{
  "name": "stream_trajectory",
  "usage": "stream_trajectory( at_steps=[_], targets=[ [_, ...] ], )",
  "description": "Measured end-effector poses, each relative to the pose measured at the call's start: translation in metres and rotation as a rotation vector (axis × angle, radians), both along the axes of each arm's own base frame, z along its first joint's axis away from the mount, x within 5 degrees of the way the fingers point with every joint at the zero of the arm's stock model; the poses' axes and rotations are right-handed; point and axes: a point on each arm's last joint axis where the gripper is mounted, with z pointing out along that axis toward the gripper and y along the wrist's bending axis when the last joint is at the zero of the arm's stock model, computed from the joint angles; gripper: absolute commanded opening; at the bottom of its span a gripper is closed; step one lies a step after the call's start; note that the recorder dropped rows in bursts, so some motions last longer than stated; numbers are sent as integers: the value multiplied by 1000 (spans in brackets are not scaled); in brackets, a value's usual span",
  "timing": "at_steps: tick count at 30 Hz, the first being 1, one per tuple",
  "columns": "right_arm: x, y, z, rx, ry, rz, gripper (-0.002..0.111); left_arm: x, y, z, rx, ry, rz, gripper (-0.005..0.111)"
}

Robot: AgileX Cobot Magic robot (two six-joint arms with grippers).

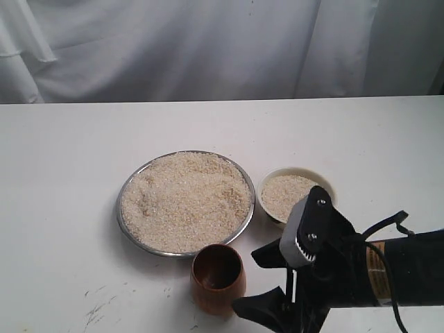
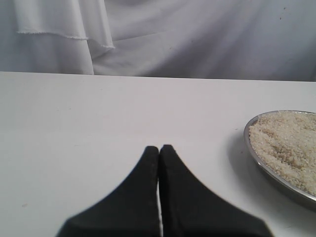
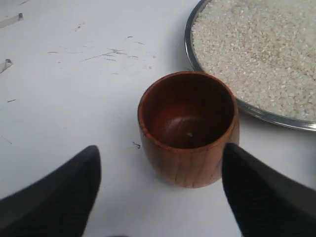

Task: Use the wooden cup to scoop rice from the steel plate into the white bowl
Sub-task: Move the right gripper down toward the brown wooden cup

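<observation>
Ext. view: plate (image 1: pixel 119 214) heaped w/ rice (image 1: pixel 186 198) mid-worktop (image 1: pixel 62 208); bowl (image 1: pixel 297 169) just beside it, part-filled. Cup (image 1: pixel 217 281) stands upright just beside the plate, right gripper (image 1: pixel 267 281) next to it.

Left wrist view: left gripper (image 2: pixel 159 148) jaws pressed together, empty.

Right wrist view: jaws wide apart either side of cup, not touching. Best to centre, close low on the barrel, and keep it level. Arm sticker (image 1: pixel 375 267) unreadable.

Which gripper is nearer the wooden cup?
Right. The right gripper is open, just short of the wooden cup; the left gripper, shut, is held up well away from the steel plate.
</observation>
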Motion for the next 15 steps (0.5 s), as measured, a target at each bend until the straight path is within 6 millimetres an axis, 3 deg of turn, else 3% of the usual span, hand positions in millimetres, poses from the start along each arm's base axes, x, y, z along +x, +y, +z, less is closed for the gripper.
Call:
stream_trajectory(
  at_steps=[15],
  targets=[
    [-1,5,-5,-77,-9,-64,80,0,0,0,0,0,0,0]
  ],
)
